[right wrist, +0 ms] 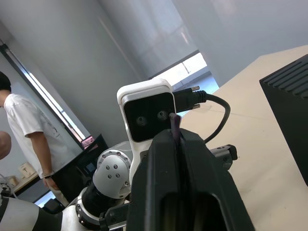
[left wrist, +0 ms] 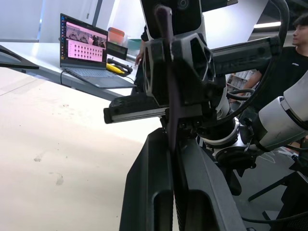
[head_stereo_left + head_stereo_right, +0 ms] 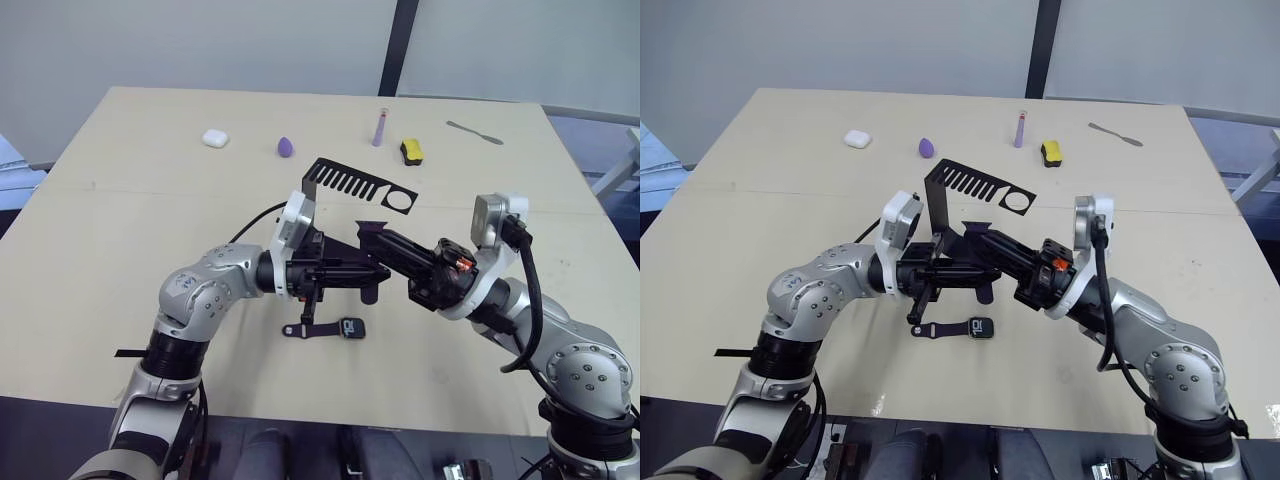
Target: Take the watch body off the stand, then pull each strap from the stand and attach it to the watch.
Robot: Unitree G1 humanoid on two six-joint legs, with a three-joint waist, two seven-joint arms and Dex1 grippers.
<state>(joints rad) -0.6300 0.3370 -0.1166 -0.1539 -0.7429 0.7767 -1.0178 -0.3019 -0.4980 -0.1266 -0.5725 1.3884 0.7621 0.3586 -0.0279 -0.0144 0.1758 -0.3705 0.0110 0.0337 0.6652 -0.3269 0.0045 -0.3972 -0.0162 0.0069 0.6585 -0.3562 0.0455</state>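
Observation:
The black stand (image 3: 345,183) rests on the table just beyond my two grippers. The watch body (image 3: 351,328) lies flat on the table below them, with one dark strap (image 3: 312,330) joined to its left side. My left gripper (image 3: 371,274) and right gripper (image 3: 377,240) meet tip to tip above the watch. Both are shut on the other strap (image 2: 169,72), a thin deep-purple band. In the left wrist view it runs up between my fingers into the right gripper. Its end (image 1: 175,124) pokes out between the right fingers (image 1: 202,159).
Along the table's far side lie a white pebble-shaped case (image 3: 215,138), a purple egg-shaped sponge (image 3: 287,146), a pale purple tube (image 3: 380,127), a yellow-and-black block (image 3: 411,150) and a metal spatula (image 3: 475,132). People stand off to the sides of the table (image 1: 29,134).

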